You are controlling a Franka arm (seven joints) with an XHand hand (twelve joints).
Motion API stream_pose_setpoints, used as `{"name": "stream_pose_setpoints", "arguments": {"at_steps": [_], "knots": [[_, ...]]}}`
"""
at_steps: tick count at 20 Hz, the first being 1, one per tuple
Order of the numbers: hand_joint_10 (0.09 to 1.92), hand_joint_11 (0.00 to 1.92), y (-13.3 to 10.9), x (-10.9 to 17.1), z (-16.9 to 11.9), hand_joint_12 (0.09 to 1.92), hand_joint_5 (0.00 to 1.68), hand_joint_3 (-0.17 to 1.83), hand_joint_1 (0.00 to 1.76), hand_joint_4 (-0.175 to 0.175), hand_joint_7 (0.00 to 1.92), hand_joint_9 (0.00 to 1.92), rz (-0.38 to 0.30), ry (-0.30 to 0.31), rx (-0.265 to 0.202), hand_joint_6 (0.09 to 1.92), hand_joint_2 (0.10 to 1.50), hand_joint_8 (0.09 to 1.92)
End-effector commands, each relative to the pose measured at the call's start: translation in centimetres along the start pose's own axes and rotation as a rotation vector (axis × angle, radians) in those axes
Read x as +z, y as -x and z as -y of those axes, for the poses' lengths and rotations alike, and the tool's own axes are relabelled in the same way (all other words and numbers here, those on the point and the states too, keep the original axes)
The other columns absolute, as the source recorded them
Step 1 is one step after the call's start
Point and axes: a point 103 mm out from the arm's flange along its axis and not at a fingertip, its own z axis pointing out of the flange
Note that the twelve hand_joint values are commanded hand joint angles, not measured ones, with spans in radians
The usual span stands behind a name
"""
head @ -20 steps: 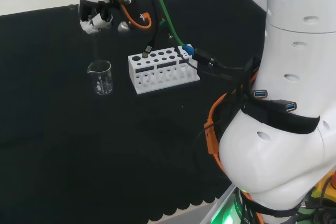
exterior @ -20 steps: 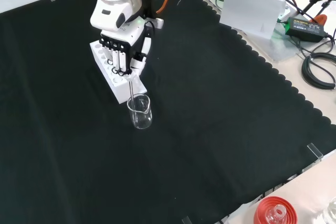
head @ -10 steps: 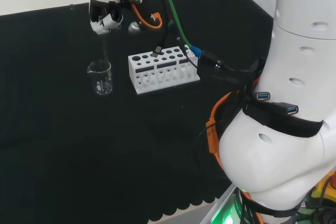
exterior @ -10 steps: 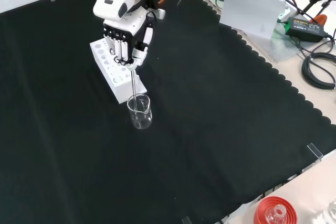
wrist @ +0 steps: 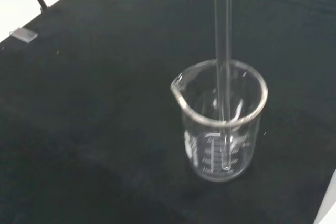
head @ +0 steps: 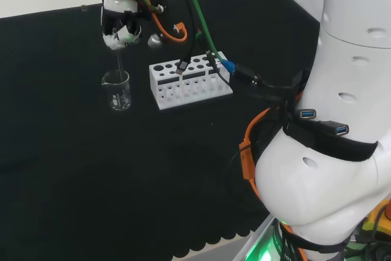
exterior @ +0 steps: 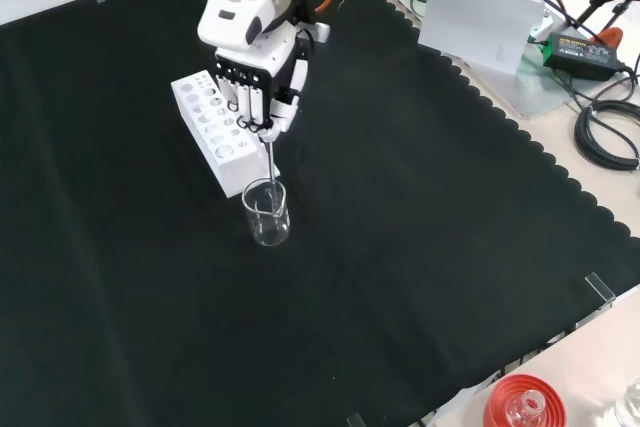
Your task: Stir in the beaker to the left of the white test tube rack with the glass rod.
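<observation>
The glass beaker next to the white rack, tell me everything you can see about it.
The small clear glass beaker stands upright on the black cloth, with a pouring spout on its rim and white graduation marks on its wall. No liquid shows in it. A thin clear glass rod, held from above by the black and white hand, reaches down inside nearly to its bottom. In the head view it stands left of the white test tube rack, apart from it.

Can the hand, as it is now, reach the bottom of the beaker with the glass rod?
Probably yes. The hand holds the glass rod upright above the beaker, the rod's end already low inside, with nothing in the way.
</observation>
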Motion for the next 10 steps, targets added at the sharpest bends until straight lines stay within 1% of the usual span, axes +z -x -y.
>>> {"name": "stream_pose_setpoints", "arguments": {"at_steps": [1, 5, 10], "knots": [[0.52, 1.52, -1.4, -1.1, -1.7, 0.71, 1.22, -0.17, 1.32, -0.175, 1.28, 1.64, 0.010, 0.014, -0.017, 0.39, 1.09, 0.78], [0.52, 1.52, -1.9, -1.2, -1.5, 0.71, 1.22, -0.17, 1.32, -0.175, 1.28, 1.64, 0.012, 0.024, -0.021, 0.39, 1.09, 0.78], [0.52, 1.52, -2.9, -1.2, -2.5, 0.71, 1.22, -0.17, 1.32, -0.175, 1.28, 1.64, 0.010, 0.025, -0.043, 0.39, 1.09, 0.78]]}}
